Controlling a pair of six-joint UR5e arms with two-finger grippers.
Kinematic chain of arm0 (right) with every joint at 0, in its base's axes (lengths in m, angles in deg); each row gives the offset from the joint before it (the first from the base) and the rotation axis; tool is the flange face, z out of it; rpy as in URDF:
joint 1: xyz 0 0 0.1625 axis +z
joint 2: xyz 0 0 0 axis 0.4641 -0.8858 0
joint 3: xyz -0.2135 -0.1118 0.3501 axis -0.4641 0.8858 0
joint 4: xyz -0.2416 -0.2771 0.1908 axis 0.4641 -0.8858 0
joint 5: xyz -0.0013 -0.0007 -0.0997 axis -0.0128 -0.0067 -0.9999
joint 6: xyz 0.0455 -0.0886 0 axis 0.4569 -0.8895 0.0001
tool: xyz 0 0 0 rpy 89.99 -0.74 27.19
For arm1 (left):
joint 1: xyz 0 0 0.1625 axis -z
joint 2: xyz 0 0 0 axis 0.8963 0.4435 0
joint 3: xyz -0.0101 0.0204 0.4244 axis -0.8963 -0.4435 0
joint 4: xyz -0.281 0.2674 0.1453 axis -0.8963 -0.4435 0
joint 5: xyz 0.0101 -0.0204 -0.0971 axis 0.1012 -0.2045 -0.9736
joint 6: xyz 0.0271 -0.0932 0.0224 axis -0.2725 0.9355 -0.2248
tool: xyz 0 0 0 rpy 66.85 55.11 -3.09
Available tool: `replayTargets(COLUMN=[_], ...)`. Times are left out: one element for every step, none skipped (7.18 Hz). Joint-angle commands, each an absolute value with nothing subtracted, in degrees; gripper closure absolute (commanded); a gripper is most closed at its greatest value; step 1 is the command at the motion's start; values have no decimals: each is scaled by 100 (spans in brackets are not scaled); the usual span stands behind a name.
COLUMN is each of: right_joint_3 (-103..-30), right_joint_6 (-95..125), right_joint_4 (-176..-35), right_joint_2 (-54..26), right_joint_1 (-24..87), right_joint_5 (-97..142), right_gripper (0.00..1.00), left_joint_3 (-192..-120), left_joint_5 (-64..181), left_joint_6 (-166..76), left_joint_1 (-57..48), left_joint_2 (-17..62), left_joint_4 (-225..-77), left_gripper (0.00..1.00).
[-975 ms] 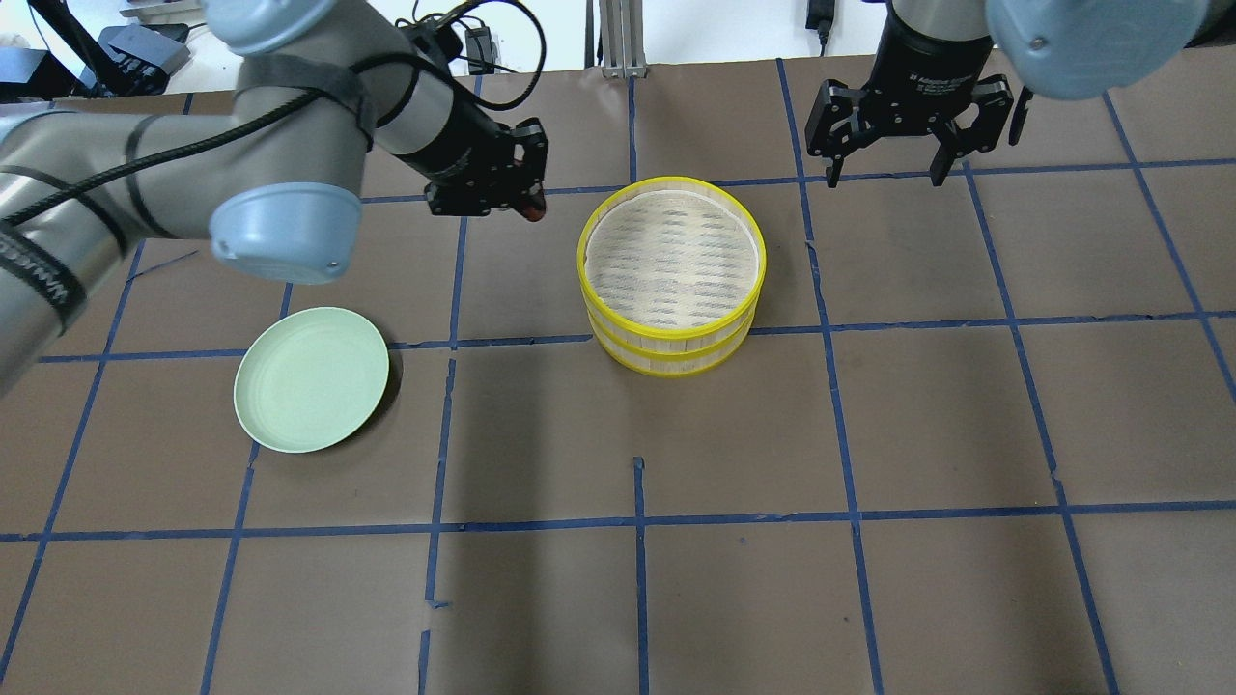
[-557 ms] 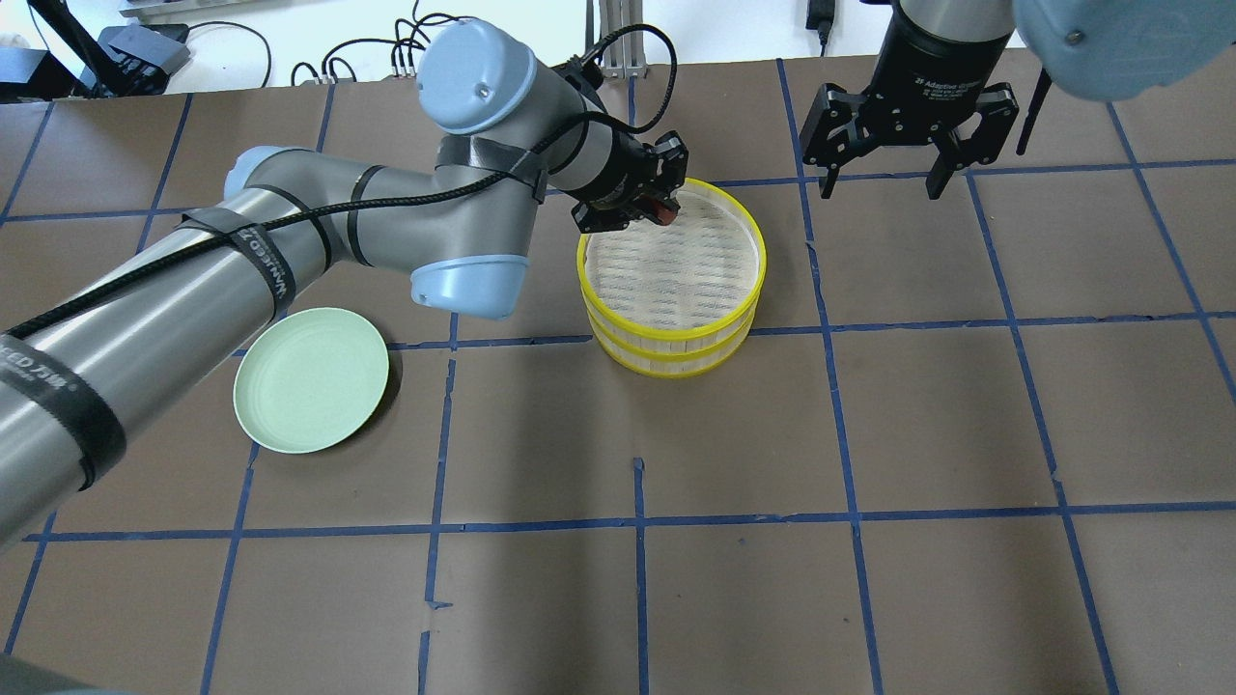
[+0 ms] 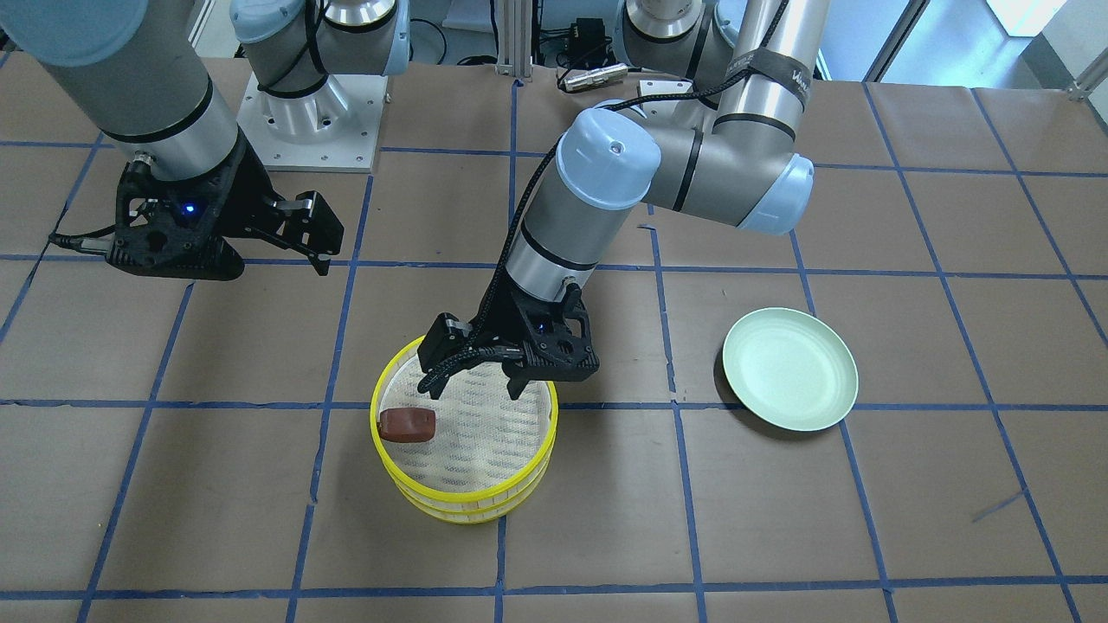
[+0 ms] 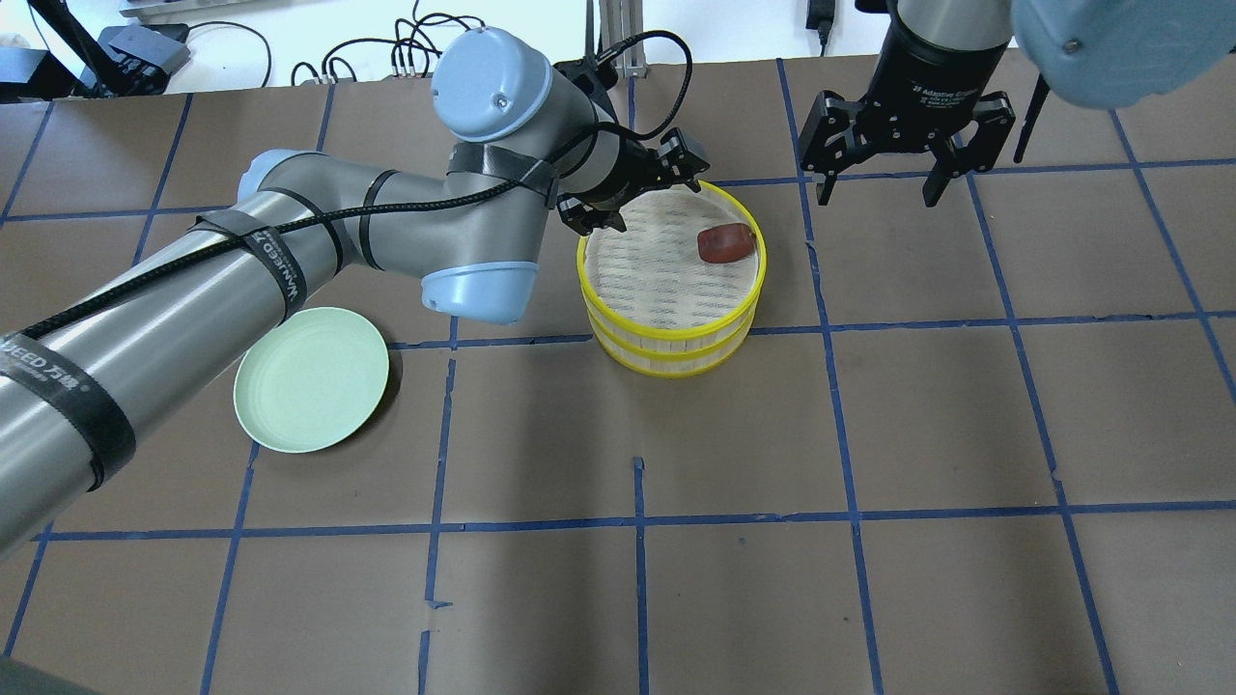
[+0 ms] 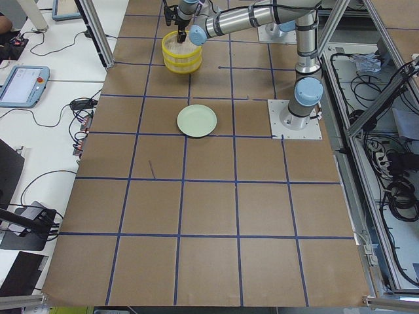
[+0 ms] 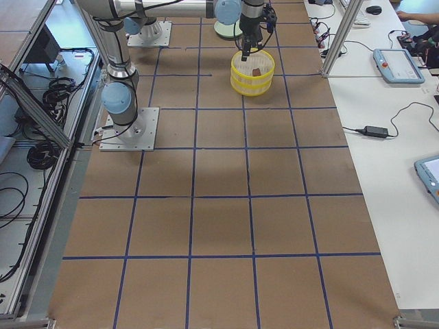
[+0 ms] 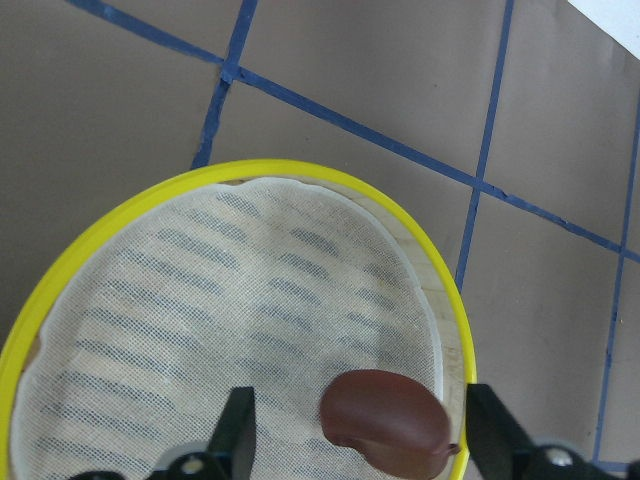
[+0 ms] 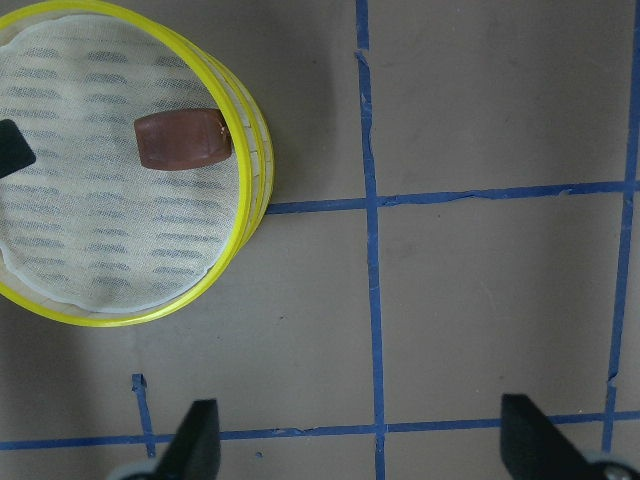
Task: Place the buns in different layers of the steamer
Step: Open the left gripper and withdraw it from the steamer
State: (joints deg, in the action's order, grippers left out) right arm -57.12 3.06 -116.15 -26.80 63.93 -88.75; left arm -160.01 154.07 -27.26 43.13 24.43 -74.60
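The steamer (image 4: 666,335) stands mid-table as two stacked yellow-rimmed trays with a white mesh liner. It also shows in the front view (image 3: 467,497). The reddish-brown bun (image 4: 726,243) lies on the top tray's mesh near its rim, also in the front view (image 3: 408,425) and the right wrist view (image 8: 183,139). My left gripper (image 4: 632,188) is open and empty just above the tray's back rim; in its wrist view (image 7: 365,430) the bun (image 7: 385,423) lies between the spread fingers. My right gripper (image 4: 877,193) is open and empty, raised to the right of the steamer. The white bun is out of view.
A pale green plate (image 4: 311,393) lies empty on the brown table to the left of the steamer, also in the front view (image 3: 789,369). Blue tape lines grid the table. Cables lie beyond the back edge.
My left gripper carried the reddish-brown bun rightward over the steamer, then opened. The bun now lies loose in the top tray. The right gripper stayed about where it was.
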Motion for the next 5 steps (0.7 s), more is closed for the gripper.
replayTargets(right_joint_3=[-5698, -5689, -5672, -5680, -5689], right_joint_6=[335, 336, 344, 344, 353], right_joint_4=[-11653, -11653, -11653, -11653, -11644], right_joint_2=[-2681, -2690, -2690, -2690, -2690], right_joint_1=[6393, 6393, 6393, 6393, 6393], right_joint_5=[-8845, -8844, -8853, -8844, -8844], right_gripper=[0, 0, 0, 0, 0], left_joint_3=[-15967, -15950, -15949, -15949, -15949], left_joint_5=[15435, 15435, 15435, 15975, 16772], left_joint_6=[-4676, -5549, -6341, -6662, -6674], left_joint_1=[3683, 3069, 2506, 2214, 2219], left_joint_2=[1761, 1174, 663, 241, -33], left_joint_4=[-8968, -9952, -10928, -11634, -12015], left_gripper=[0, 0, 0, 0, 0])
